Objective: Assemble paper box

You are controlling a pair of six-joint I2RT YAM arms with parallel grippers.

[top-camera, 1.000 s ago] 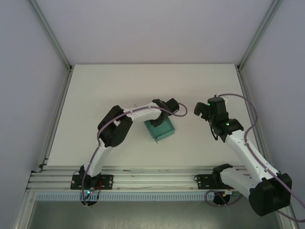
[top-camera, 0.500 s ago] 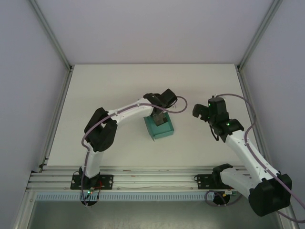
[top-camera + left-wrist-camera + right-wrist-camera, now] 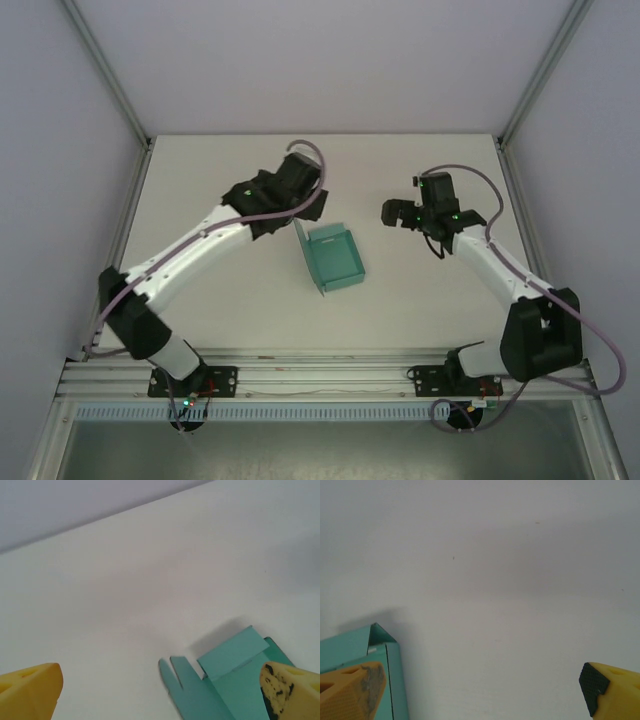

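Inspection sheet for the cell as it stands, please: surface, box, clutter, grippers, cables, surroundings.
Surface: white table, box resting mid-table.
Job's things: teal paper box, open on top, one flap upright on its left side, touching neither gripper.
Clutter: nothing seen.
Grippers: left gripper open, right gripper open, both holding nothing.
Cables: purple cable looped over the left wrist, second cable along the right arm.
Surroundings: pale walls, metal frame posts, rail at the near edge.

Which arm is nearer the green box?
Left. The left end effector is just behind-left of the paper box; the right end effector is farther off to its right.
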